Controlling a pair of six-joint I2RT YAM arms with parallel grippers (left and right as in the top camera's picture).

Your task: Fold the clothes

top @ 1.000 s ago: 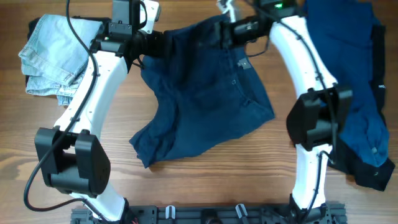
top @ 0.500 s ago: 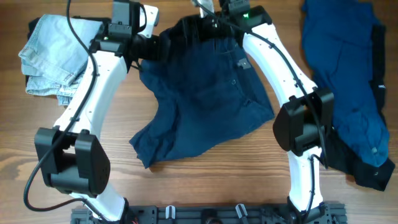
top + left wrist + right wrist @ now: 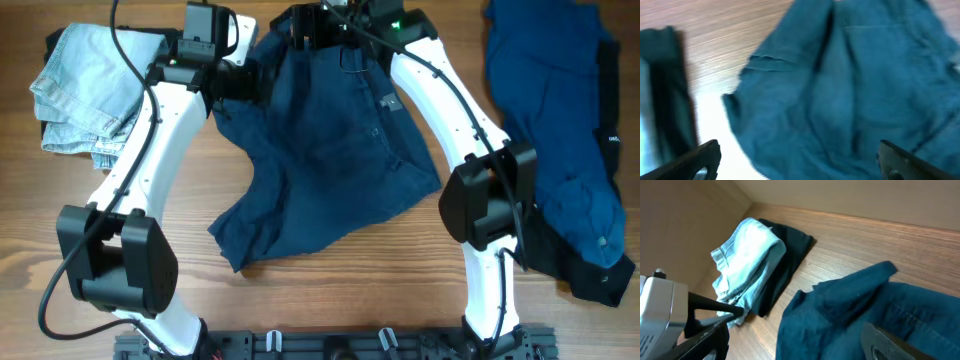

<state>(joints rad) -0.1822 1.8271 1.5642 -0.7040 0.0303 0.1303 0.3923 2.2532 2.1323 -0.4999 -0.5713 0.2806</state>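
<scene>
Wood-grain table [image 3: 330,300] carries everything. Biggest thing on it: the dark blue shorts [image 3: 330,150], spread out btw the two arms. Their top edge sits right at both sets of jaws, and the legs trail away toward the arm bases. A second dark blue garment [image 3: 560,120] lies crumpled well outboard of the right gripper [image 3: 795,330], apart from the shorts. A folded light denim piece [image 3: 80,85] sits well outboard of the left gripper [image 3: 799,150], resting on a black garment [image 3: 785,265]. We see the left jaws spread wide w/ nothing pinched. The shorts' cloth fills the view ahead of and below them, and the black garment's edge shows beyond one finger. Right jaws are also spread wide, not clamping. A raised corner of the shorts sits ahead btw them, w/ the denim stack farther ahead and off to one side.
</scene>
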